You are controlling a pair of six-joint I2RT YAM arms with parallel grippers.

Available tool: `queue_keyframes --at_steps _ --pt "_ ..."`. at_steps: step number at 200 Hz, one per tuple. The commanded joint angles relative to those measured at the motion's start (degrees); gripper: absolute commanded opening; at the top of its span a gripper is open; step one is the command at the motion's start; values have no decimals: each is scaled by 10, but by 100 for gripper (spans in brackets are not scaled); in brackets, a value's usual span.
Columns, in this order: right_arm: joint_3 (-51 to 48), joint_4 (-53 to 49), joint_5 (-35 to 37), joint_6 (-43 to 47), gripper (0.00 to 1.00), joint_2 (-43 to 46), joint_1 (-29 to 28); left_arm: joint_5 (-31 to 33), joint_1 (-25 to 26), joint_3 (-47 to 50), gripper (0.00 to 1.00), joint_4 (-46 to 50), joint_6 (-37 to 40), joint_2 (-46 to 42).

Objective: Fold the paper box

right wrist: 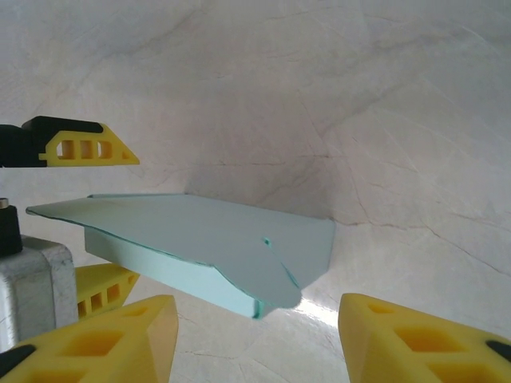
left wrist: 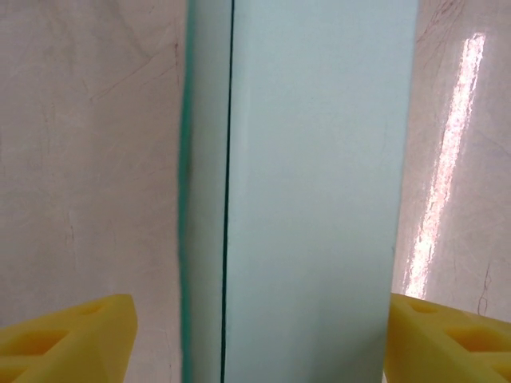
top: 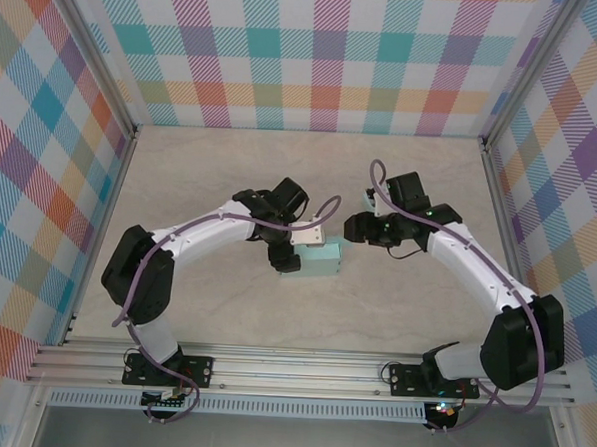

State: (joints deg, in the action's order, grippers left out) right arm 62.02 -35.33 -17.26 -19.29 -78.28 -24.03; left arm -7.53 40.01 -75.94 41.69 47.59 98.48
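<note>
Here the paper box point(left wrist: 319, 199) lies inside the wide-spread left gripper point(left wrist: 262, 302), just ahead of the parted, empty right gripper point(right wrist: 255, 307).

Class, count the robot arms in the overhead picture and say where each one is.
2. The left arm bends in from the left, with the left gripper at the pale green box; the right arm bends in from the right, with the right gripper beside it.
</note>
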Motion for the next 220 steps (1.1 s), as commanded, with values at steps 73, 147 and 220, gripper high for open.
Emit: queue_keyframes --at_steps 73,147,220 --pt "31 -1 15 40 48 -57 -38 -13 -7 8 69 -3 -13 -15" --pt "54 -48 75 3 29 -69 -63 -10 -8 12 62 -13 -24 -12" --pt "50 -55 91 -14 31 -70 -73 -8 -7 19 59 -17 -30 -9"
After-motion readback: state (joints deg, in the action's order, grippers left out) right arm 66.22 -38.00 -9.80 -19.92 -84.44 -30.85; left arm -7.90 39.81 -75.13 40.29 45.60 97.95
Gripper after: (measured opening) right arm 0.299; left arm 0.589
